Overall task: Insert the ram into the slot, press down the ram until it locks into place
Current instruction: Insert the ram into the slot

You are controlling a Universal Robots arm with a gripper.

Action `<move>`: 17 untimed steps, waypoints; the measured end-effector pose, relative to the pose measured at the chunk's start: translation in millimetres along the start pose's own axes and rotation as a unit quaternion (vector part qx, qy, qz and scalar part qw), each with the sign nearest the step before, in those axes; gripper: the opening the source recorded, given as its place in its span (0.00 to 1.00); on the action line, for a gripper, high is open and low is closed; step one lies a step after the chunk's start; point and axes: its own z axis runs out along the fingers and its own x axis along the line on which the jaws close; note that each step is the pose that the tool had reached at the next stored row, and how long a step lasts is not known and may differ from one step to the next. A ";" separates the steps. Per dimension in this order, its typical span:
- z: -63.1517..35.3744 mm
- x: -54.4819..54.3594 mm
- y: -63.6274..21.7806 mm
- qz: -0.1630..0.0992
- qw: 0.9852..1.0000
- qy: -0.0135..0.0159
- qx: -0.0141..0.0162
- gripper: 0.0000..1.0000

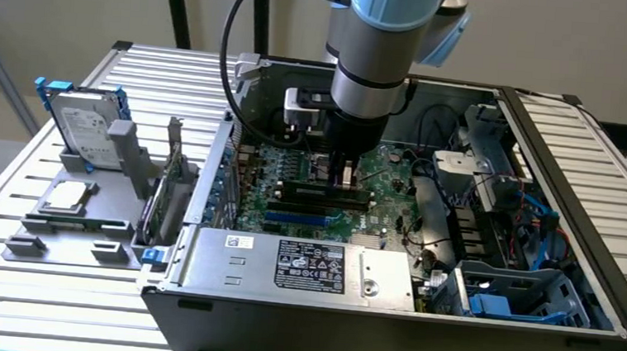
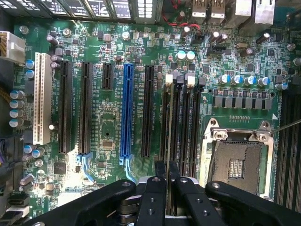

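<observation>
The gripper [image 2: 167, 194] is clamped mid-length on the ram [image 2: 167, 170], held on edge at the black memory slot [image 2: 175, 127] beside the CPU socket [image 2: 237, 162]; the stick looks light, stiff and fragile.

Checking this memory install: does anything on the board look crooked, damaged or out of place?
Nothing stands out. The thin flat ram stick, edge-on in the black hand, runs parallel with the long black memory slot beneath it, not askew. No damage shows on the green motherboard.
</observation>
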 end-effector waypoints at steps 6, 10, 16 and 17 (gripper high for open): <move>0.2 -0.3 -0.4 0.000 1.000 0.001 0.000 0.14; 0.1 -0.2 -1.6 0.000 1.000 0.001 -0.001 0.14; 0.1 1.0 -1.9 0.000 1.000 0.001 -0.002 0.14; 0.1 1.0 -1.9 0.000 1.000 0.002 -0.002 0.14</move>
